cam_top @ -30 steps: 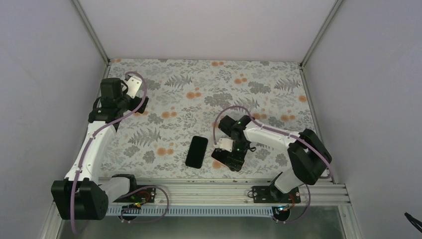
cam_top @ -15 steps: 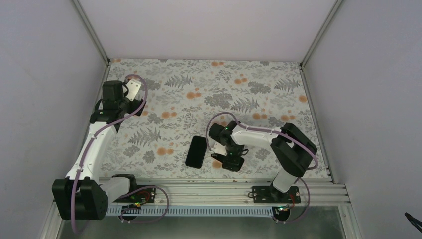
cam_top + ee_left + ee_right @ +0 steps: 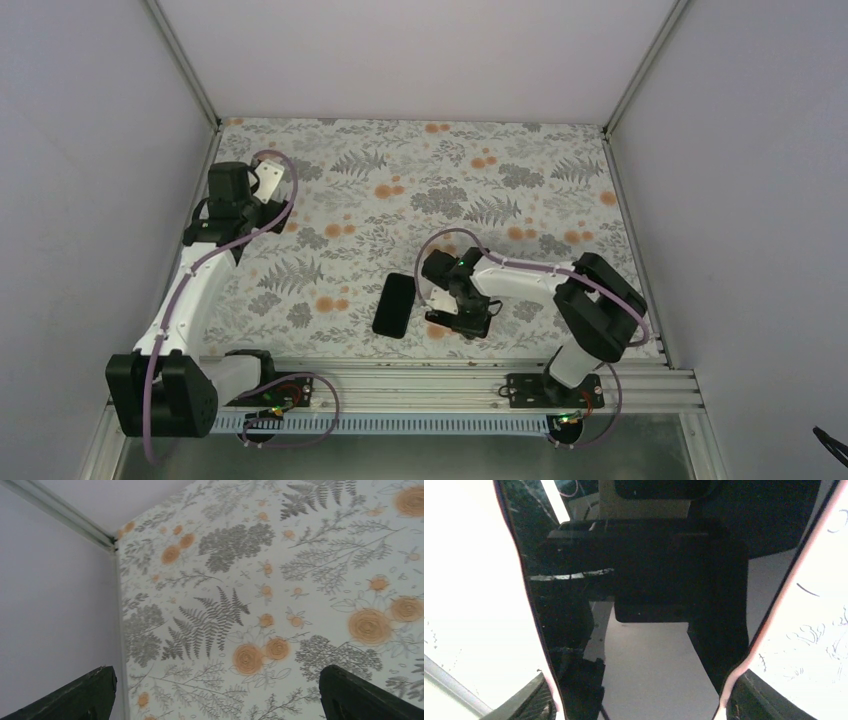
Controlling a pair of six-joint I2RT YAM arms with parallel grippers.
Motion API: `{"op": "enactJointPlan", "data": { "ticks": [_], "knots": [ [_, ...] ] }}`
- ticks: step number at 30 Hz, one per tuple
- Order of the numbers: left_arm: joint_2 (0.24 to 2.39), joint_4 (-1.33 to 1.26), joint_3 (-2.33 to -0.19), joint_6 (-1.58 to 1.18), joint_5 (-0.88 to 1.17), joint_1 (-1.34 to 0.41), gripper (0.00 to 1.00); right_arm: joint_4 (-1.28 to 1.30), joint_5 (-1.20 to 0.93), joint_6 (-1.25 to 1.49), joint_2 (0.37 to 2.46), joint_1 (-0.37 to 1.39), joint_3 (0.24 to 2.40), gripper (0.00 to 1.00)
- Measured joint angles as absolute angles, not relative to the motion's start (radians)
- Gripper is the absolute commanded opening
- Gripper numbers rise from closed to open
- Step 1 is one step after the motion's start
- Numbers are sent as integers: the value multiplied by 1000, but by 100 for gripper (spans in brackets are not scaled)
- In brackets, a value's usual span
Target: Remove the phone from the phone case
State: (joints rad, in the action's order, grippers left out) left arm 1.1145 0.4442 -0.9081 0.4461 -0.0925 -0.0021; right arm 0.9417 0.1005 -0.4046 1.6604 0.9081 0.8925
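The phone case fills the right wrist view as a glossy black slab with a pale pink rim. My right gripper is shut on its two long sides, and the rim bends inward at the fingers. I cannot tell whether the phone sits inside it. From above, the right gripper presses down on this dark slab near the table's front edge. A separate black phone-shaped slab lies flat just to its left, untouched. My left gripper hovers open and empty at the far left, its fingers wide apart.
The table has a floral cover with grey ferns and orange flowers. White walls close it in at the left, back and right. A metal rail runs along the front edge. The left wall's corner post is close to the left gripper.
My right gripper has barely shifted sideways, and its jaws have narrowed from wide open onto the case's sides. The left arm has barely moved.
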Motion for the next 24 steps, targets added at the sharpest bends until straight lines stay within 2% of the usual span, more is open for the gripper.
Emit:
{"op": "enactJointPlan", "data": {
  "ticks": [2,5,11,16,24],
  "knots": [
    [1137,461,-928,447,-63,-2,100,921,97,-418,1638,905,874,42],
    [1198,515,-994,458,31,-3,100,888,94,-427,1599,902,849,42],
    [1402,744,-1221,516,371,-69,100,805,111,-453,1517,902,797,38],
    [1612,945,-1368,564,589,-175,98,614,219,-481,1483,916,841,37],
    [1812,1099,-1445,537,694,-262,95,389,330,-531,1458,970,986,38]
  ]
}}
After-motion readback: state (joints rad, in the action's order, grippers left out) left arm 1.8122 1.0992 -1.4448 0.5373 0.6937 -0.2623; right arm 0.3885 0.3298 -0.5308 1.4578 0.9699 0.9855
